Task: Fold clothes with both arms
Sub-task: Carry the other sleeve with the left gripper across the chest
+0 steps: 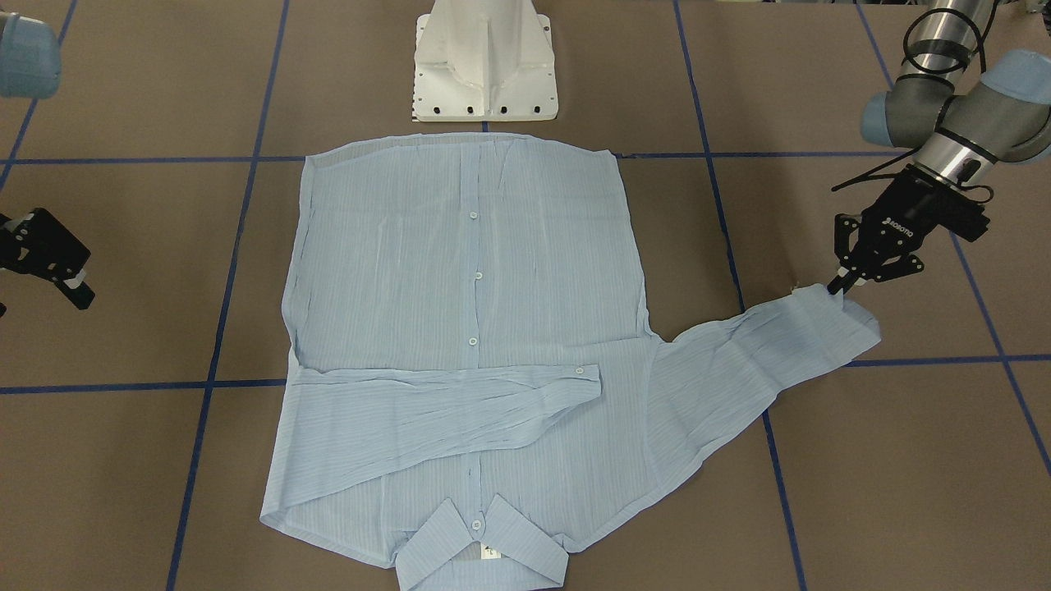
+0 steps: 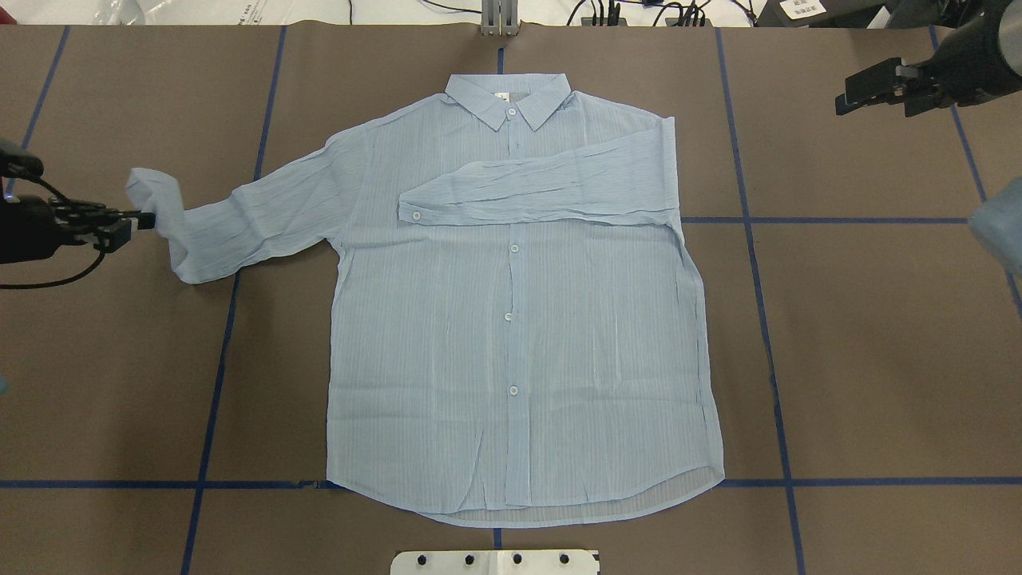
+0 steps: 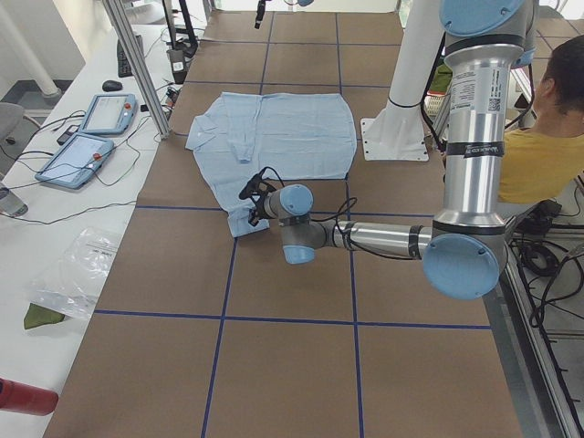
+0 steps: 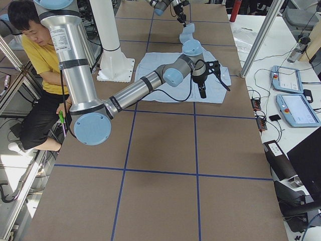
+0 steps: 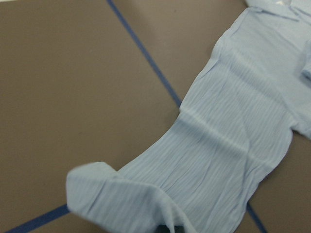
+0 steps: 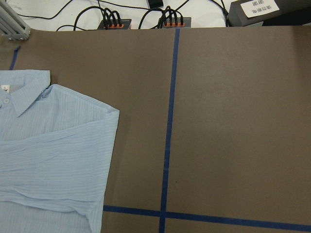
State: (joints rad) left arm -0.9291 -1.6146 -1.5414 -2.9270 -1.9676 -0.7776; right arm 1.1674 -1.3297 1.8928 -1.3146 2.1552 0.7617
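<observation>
Bright, even overhead light with soft shadows; the left wrist view is blurry, and arm tubes show glare.

The left arm [image 3: 383, 239] lies stretched out low and almost level, with its wrist in line. The left hand [image 2: 144, 220] points in toward the middle, its fingers pinched together on the cuff end of the shirt sleeve [image 2: 239, 228]. The right arm [image 4: 135, 93] reaches far out on the opposite side, forearm sloping upward. The right hand [image 2: 848, 93] hangs in the air well apart from the cloth, fingers spread and holding nothing.
</observation>
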